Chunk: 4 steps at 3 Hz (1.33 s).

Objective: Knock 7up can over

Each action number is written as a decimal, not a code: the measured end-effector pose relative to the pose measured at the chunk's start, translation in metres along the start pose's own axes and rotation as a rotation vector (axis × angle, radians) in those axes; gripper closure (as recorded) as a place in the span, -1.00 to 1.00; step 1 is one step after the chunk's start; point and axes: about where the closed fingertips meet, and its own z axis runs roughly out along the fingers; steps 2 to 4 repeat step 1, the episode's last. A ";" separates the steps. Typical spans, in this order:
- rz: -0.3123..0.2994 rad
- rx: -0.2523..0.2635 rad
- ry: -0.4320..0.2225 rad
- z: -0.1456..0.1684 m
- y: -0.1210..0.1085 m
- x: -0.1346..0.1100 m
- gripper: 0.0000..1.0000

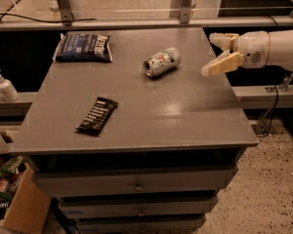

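Legible markings are few.

1. 7up can (pixel 162 61), lying on its side on the worktop (pixel 176 116): a green and white logo faces up; its characters cannot be read with certainty.
2. Dark blue bag (pixel 84 47), far left corner: white lettering, not legible.
3. Black bar wrapper (pixel 97 115): pale print, not legible.
4. End effector (pixel 218 52), fingers apart at the worktop's right edge: no marking visible.
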 end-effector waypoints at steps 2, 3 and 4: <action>0.000 0.007 -0.001 -0.002 -0.001 0.000 -1.00; 0.000 0.007 -0.001 -0.002 -0.001 0.000 -1.00; 0.000 0.007 -0.001 -0.002 -0.001 0.000 -1.00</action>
